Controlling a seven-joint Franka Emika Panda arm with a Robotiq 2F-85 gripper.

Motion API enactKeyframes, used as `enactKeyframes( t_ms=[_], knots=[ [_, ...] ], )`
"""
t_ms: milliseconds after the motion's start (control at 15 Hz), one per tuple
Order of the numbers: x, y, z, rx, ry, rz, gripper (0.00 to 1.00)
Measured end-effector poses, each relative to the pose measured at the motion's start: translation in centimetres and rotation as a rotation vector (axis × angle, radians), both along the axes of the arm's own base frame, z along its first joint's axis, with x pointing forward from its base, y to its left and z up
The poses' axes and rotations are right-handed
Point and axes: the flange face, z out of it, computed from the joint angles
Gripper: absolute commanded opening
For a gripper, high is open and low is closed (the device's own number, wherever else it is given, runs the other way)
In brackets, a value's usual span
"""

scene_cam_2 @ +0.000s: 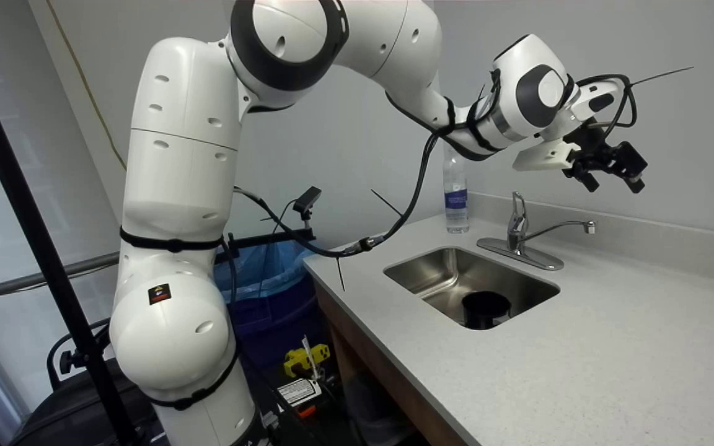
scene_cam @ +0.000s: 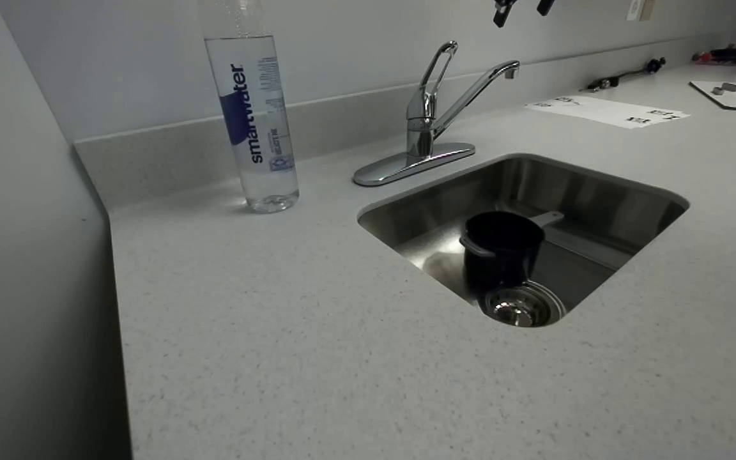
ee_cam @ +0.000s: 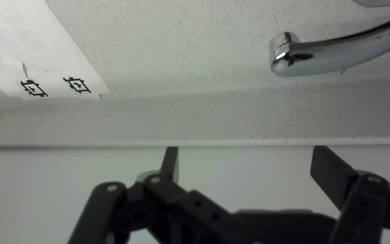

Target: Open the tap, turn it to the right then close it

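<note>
The tap is silver metal on an oval base plate behind the sink; it shows in both exterior views (scene_cam: pixel 420 137) (scene_cam_2: pixel 516 238). Its lever stands up. Its spout points right in both, along the back wall, with its end over the counter. The wrist view shows the spout (ee_cam: pixel 337 59) at the upper right. No water stream is visible. My gripper (ee_cam: pixel 244 152) is open, with nothing between its fingers. In the exterior views, the gripper (scene_cam: pixel 522 11) (scene_cam_2: pixel 613 183) hangs near the back wall, higher than the tap and past the spout end, apart from it.
A steel sink (scene_cam: pixel 598 179) (scene_cam_2: pixel 419 272) holds a dark pot (scene_cam: pixel 499 265) (scene_cam_2: pixel 484 310). A clear water bottle (scene_cam: pixel 253 115) (scene_cam_2: pixel 456 186) stands beside the tap. A low backsplash (ee_cam: pixel 195 115) runs along the wall. A marked paper sheet (scene_cam: pixel 604 112) (ee_cam: pixel 19 44) lies on the counter.
</note>
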Motion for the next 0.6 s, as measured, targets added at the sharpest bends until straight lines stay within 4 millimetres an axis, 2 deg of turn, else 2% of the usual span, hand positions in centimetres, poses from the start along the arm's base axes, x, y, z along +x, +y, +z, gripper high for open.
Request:
enactKeyframes(
  t_ms=[267, 600],
  knots=[
    [0.2, 1.1, 1.2, 0.012, -0.060, 0.023, 1.00],
    [0.5, 5.2, 2.4, 0.054, -0.140, 0.065, 1.00]
  ],
)
